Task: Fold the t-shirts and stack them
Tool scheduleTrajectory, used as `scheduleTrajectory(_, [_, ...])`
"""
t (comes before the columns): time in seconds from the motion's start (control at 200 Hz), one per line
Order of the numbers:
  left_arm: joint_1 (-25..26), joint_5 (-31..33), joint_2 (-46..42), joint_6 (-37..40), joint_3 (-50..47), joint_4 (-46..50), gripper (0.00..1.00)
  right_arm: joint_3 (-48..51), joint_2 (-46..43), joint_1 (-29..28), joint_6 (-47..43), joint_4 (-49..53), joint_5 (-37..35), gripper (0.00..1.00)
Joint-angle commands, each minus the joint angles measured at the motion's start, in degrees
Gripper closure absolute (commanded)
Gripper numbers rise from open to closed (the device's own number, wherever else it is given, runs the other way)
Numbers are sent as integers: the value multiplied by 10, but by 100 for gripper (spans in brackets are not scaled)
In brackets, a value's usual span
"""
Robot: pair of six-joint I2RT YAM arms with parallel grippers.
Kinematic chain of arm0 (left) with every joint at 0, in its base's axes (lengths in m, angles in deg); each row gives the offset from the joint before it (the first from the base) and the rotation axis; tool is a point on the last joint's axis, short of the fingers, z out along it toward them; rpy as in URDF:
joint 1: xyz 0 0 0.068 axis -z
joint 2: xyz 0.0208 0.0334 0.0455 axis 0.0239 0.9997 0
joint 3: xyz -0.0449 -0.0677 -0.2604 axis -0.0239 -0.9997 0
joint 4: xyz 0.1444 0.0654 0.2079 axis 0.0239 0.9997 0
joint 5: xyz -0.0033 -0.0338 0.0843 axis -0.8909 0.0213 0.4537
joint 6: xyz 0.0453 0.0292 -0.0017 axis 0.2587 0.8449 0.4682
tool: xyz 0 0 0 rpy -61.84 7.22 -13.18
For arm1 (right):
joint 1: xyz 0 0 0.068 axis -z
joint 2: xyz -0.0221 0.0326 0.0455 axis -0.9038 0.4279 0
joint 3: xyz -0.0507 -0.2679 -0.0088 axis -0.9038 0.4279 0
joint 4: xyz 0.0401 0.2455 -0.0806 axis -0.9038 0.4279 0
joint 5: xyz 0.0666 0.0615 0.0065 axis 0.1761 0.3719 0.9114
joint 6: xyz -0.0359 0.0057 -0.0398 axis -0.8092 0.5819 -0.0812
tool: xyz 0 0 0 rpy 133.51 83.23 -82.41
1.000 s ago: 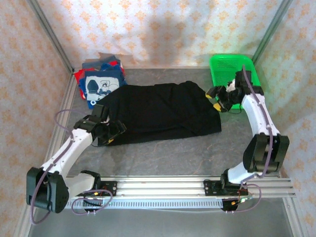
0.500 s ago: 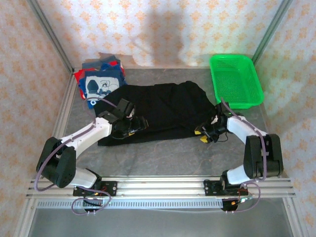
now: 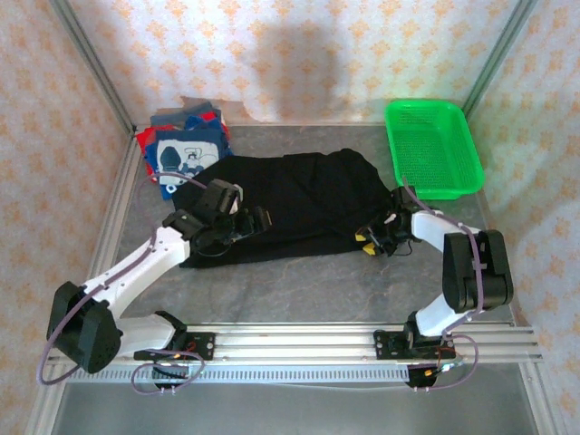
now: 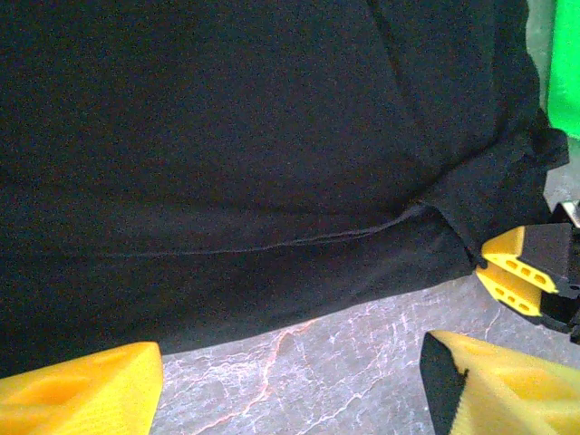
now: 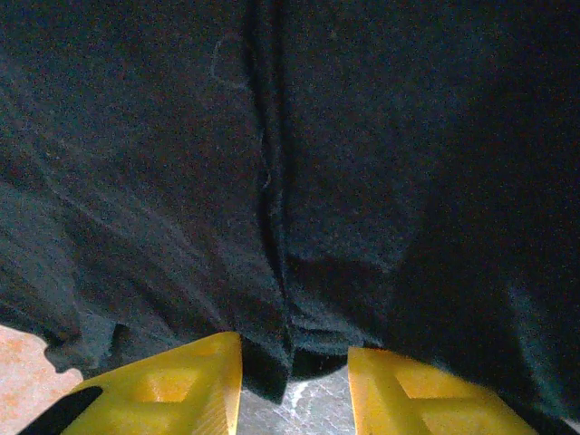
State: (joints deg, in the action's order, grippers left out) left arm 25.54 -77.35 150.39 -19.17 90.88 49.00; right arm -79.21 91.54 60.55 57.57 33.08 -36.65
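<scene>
Right claw (image 3: 366,245) moved onto black t-shirt (image 3: 299,199) hem, left claw (image 3: 258,220) spread

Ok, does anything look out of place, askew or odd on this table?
The black t-shirt lies rumpled rather than flat, its right end bunched into folds near the green basket. The stack of tees in the far left corner is skewed, edges not lined up. Nothing looks spilled or damaged.
</scene>
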Motion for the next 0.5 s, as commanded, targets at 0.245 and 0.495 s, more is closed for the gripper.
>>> scheduleTrajectory(0.245, [3,29,-42,18,-24,38,24,-34,16,-13,21,-13,4,70])
scheduleTrajectory(0.495, [2,31,-52,12,-43,35,24,-49,13,-14,10,18,12,71])
